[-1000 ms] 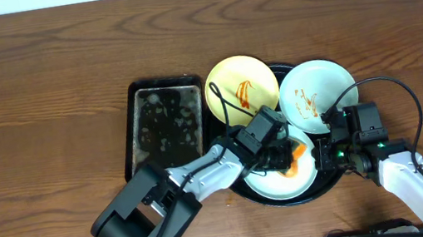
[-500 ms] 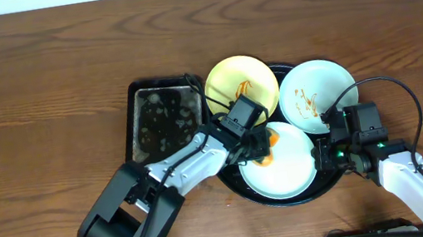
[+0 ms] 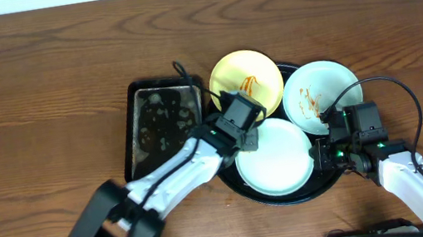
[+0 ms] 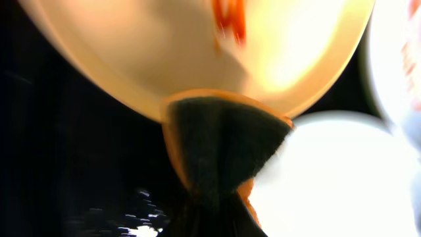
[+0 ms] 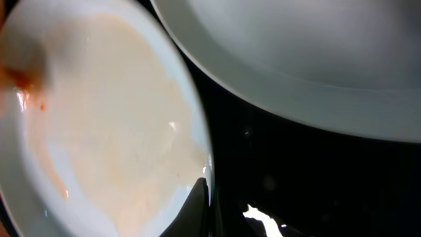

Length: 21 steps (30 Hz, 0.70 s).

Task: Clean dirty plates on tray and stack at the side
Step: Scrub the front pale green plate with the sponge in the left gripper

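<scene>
Overhead view: puts all three plates on the tray (image 3: 291,199), with the yellow plate (image 3: 249,79) upper middle, the smeared mint plate (image 3: 324,95) upper right, and the clean-looking near plate (image 3: 274,158) lower middle. Finds the left tool (image 3: 243,127) between the yellow and near plates, pinching a sponge (image 4: 222,141).

Looks like the yellow plate's turn. Press the sponge flat on the red smear (image 4: 227,16), sweep inward from the rim, and go lightly to avoid tipping it onto its neighbours.

Left wrist alone reveals the sponge right at the yellow rim. Right wrist alone reveals a faint orange film left on the near plate. The right tool (image 3: 323,152), at that plate's right edge, is shut.
</scene>
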{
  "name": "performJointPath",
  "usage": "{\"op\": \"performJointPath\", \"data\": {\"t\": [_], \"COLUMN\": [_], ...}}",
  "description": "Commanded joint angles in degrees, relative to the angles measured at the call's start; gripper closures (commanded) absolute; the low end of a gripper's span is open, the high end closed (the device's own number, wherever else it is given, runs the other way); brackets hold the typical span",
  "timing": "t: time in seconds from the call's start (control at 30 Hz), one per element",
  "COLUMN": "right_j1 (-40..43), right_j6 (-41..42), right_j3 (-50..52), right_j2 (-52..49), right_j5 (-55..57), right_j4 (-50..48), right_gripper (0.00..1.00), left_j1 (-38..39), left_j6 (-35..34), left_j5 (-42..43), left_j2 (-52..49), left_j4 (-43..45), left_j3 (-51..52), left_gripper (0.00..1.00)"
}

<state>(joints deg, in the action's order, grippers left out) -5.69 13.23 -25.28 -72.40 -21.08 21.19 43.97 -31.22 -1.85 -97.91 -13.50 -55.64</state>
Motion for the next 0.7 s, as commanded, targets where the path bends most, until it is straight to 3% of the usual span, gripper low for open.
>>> {"op": "performJointPath", "data": {"t": [0.0,0.3,0.53,0.67], "right_j1": [0.37,0.35,0.35,0.37], "right_j6": [0.04,0.04,0.07,0.09], "right_j3": [0.28,0.28,0.28,0.28], "right_j2": [-0.31,-0.31,-0.31,-0.31], "right_j5": [1.75,1.77,1.77,1.75], "right_j4": [0.46,0.94,0.33,0.33], "right_gripper": [0.99,0.99,0.99,0.99], "left_j1": [-1.05,-2.82,-4.24,-1.7], "left_j6": [2.29,2.25,2.89,-1.03], "left_j5": [-5.97,-12.13,5.75,7.02], "left_j2": [6.4,12.76,12.09,9.07], "left_j4": [-1.07,-8.85,-7.96,-6.43], "left_j3": [0.52,0.55,0.66,0.66], "left_gripper": [0.92,0.92,0.93,0.92]}}
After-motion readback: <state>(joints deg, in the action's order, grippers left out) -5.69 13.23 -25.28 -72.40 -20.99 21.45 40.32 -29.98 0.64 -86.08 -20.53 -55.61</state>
